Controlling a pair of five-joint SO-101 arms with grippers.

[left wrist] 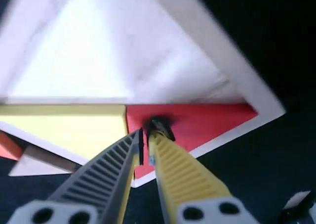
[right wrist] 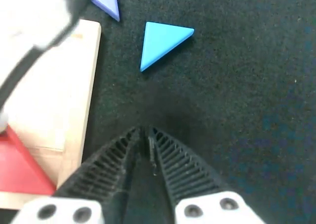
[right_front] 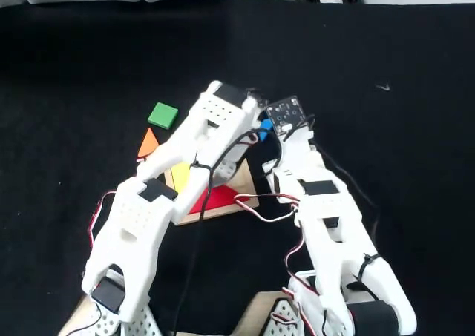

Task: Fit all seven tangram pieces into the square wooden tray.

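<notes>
The square wooden tray (left wrist: 148, 46) holds a red triangle (left wrist: 197, 122) and a yellow piece (left wrist: 64, 127) side by side; the rest of its floor is bare. My left gripper (left wrist: 146, 135) is shut with its tips low over the red triangle's edge, holding nothing. Over the black cloth just beside the tray's rim (right wrist: 79, 110), my right gripper (right wrist: 148, 132) is shut and empty. A light-blue triangle (right wrist: 163, 41) lies a short way ahead of it, and a periwinkle piece (right wrist: 106, 1) lies farther off. A green square (right_front: 162, 116) and an orange triangle (right_front: 148, 143) lie left of the tray.
My left arm lies over the tray (right_front: 249, 199) in the high view, hiding most of it. Black cloth covers the table, with wide free room to the right and at the back. A wooden base board (right_front: 260, 310) lies at the front edge.
</notes>
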